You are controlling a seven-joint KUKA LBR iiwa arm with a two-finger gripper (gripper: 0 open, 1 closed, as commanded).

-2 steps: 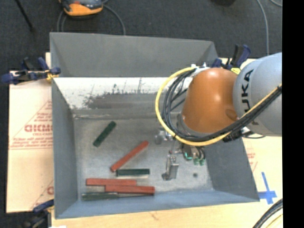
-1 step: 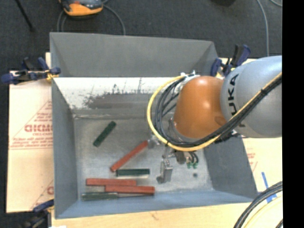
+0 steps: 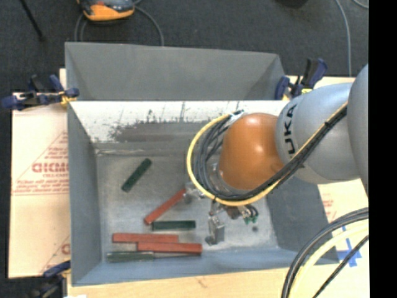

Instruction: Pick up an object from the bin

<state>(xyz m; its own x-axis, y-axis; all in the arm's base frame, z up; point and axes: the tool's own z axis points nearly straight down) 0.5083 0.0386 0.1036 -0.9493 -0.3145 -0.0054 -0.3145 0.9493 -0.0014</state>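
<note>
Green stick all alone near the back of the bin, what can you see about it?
The green stick is a thin, straight, dark green bar with squared ends, plain all over; it may be plastic or painted wood. It lies flat on the bin's grey floor, slanted, one end pointing toward the back wall. Nothing touches it: the closest thing, a slanted red stick, lies apart from it, nearer the front.

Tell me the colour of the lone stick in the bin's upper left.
The stick is dark green; camera view.
</note>
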